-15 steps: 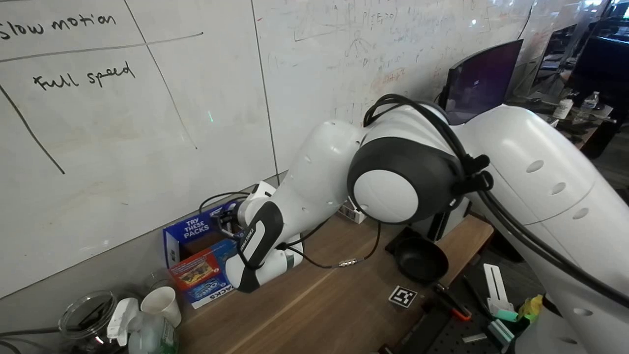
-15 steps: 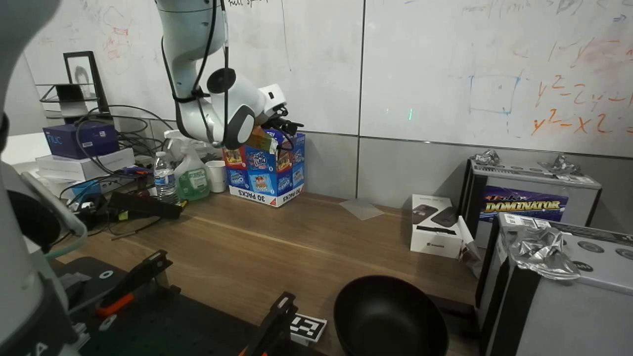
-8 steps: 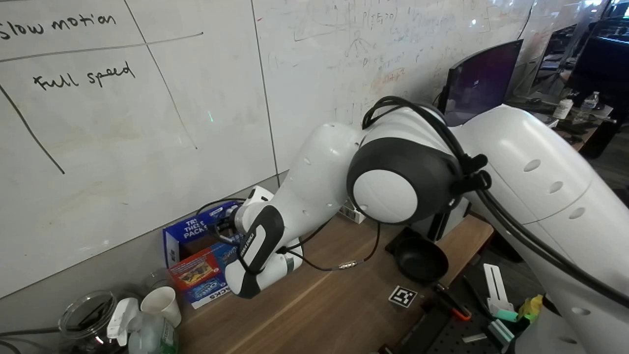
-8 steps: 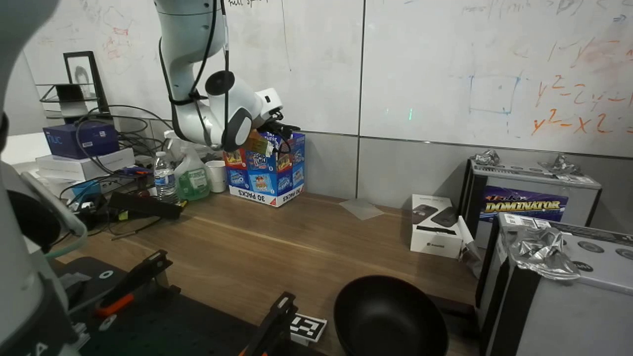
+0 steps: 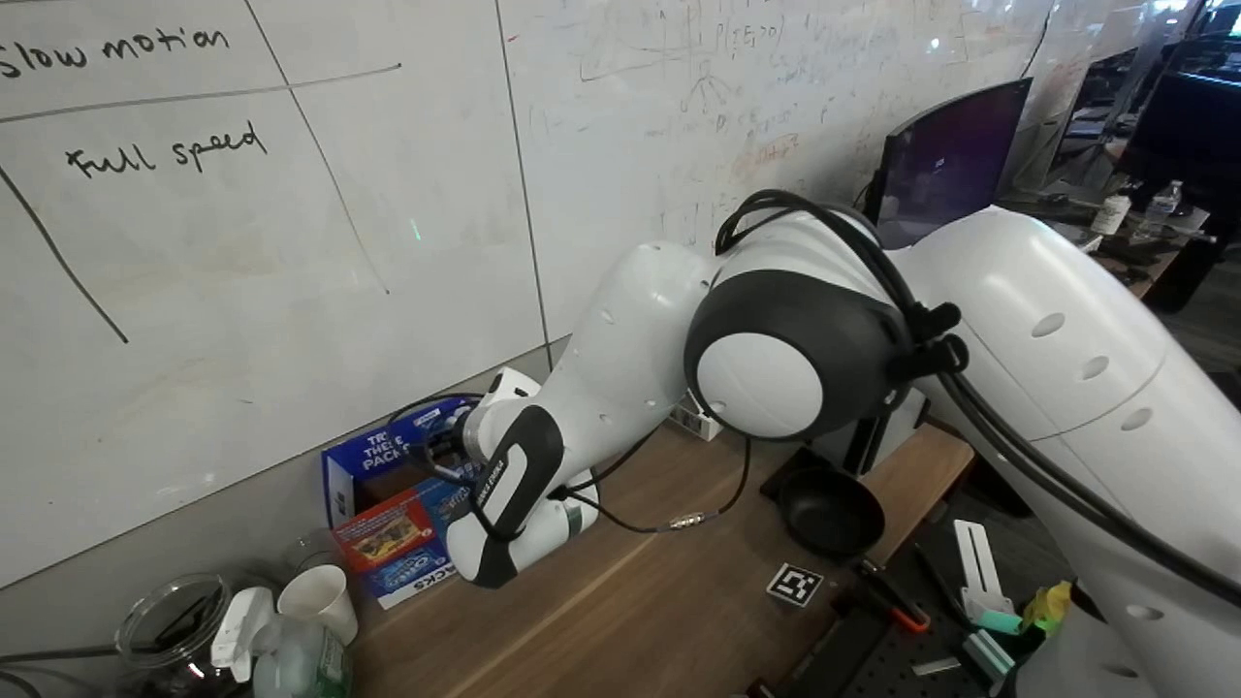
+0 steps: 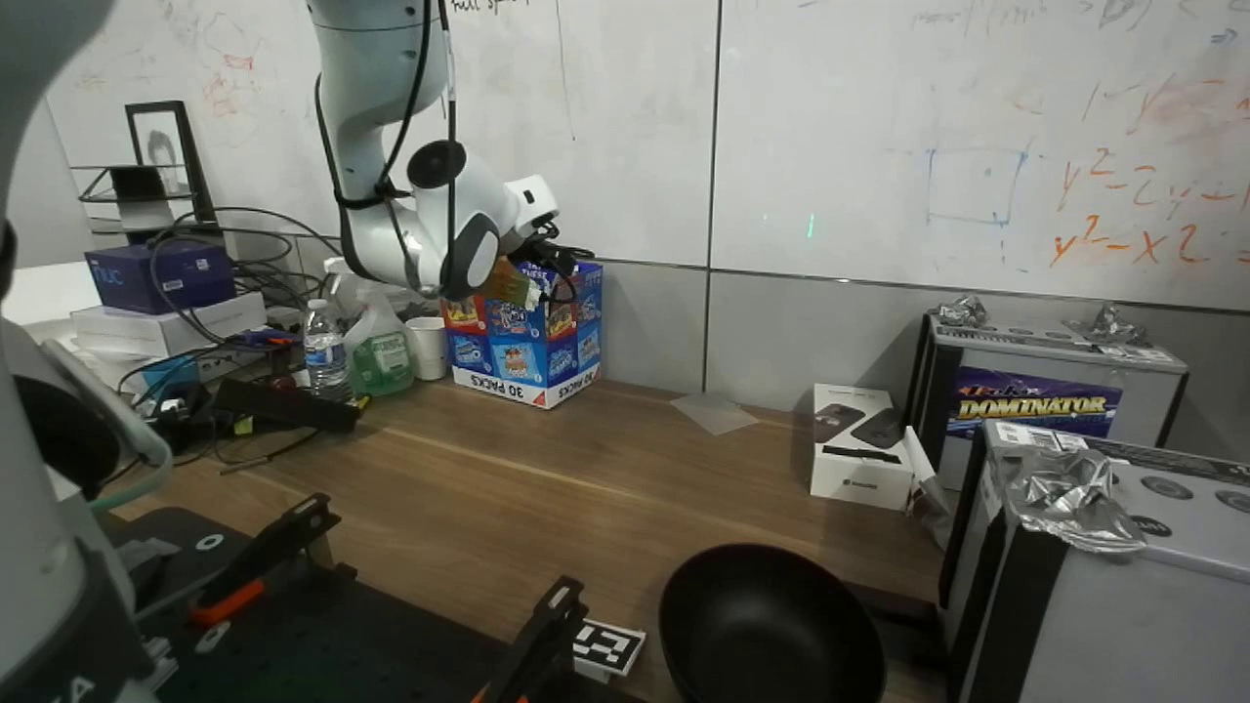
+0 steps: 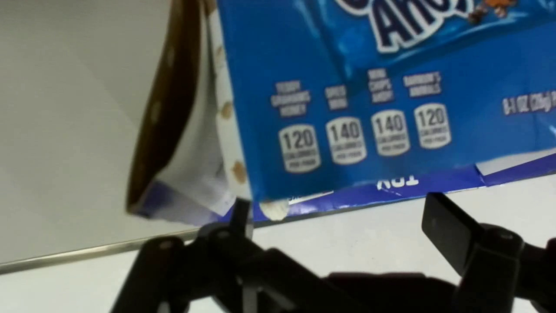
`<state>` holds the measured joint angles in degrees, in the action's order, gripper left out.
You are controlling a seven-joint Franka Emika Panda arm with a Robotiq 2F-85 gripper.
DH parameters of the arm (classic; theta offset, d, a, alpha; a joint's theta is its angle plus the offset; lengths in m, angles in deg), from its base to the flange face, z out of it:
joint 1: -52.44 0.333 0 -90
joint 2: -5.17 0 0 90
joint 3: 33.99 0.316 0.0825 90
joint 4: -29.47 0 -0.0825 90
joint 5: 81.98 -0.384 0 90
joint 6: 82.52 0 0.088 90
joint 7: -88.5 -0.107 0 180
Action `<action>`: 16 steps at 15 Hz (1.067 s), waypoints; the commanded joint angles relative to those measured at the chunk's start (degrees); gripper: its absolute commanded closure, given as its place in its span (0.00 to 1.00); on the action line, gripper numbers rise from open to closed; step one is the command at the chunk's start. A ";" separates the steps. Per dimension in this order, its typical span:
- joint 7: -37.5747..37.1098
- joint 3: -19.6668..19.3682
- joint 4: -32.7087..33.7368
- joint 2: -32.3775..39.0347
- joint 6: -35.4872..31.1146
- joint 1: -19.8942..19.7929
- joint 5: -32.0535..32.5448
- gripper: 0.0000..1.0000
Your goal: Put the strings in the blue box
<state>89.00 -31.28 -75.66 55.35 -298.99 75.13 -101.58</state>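
The blue box (image 5: 388, 543) stands against the wall with its top open and its flaps raised. It also shows in an exterior view (image 6: 518, 342), with printed snack packs on its sides. In the wrist view a blue printed panel of the box (image 7: 369, 87) fills the upper right. My gripper (image 7: 343, 221) is open, its fingers wide apart with only pale wall showing between them. In both exterior views the gripper (image 5: 436, 451) is at the top of the box, by its flaps. The strings do not show in any view; they are hidden or out of view.
A paper cup (image 6: 427, 349), a green spray bottle (image 6: 381, 351) and a water bottle (image 6: 325, 350) stand beside the box. The whiteboard wall (image 6: 645, 146) is close behind it. A black pan (image 6: 771, 625) and a white phone box (image 6: 859, 449) are elsewhere on the table.
Over the first half second my gripper shifts slightly down and to the left at the box top, and a brown flap there moves a little. Since then its place has hardly changed, but it is moving now.
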 commanded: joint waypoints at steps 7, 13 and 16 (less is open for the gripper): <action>26.68 -20.69 -11.67 -11.35 8.12 17.40 -32.96 0.00; 49.85 -39.09 -28.08 -22.97 24.05 29.61 -50.81 0.00; 54.75 -51.15 -37.35 -29.25 34.39 35.09 -46.77 0.00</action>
<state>138.40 -72.61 -102.99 35.02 -272.47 104.45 -151.13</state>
